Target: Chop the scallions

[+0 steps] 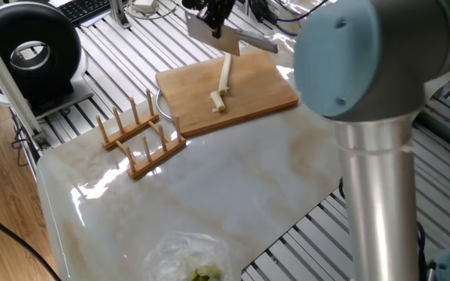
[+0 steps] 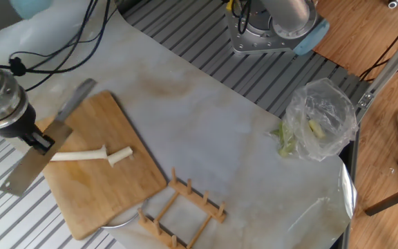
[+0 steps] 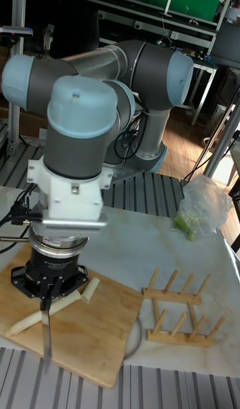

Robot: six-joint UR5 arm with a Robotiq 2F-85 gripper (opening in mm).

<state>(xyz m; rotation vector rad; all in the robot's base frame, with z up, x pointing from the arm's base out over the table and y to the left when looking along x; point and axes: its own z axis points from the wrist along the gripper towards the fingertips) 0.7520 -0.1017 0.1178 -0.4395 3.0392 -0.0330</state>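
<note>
A long pale scallion stalk [image 1: 224, 73] lies on the wooden cutting board [image 1: 252, 97] with one short cut piece [image 1: 219, 101] just off its end. The other fixed view shows the stalk [image 2: 74, 155] and the stub [image 2: 121, 155] too. My gripper [image 1: 216, 17] is shut on a cleaver [image 1: 200, 24], held in the air over the board's far edge, clear of the stalk. In the other fixed view the gripper [image 2: 41, 140] holds the blade [image 2: 26, 169] tilted beyond the board's left side. In the tall view the blade [image 3: 45, 336] hangs edge-on below the gripper [image 3: 47, 294].
A wooden peg rack [image 1: 139, 136] stands on the marble table beside the board. A clear plastic bag [image 2: 318, 123] with green bits lies near the table's far corner. The arm's thick column [image 1: 377, 179] blocks the right of one fixed view. A black round device [image 1: 30, 51] sits off the table.
</note>
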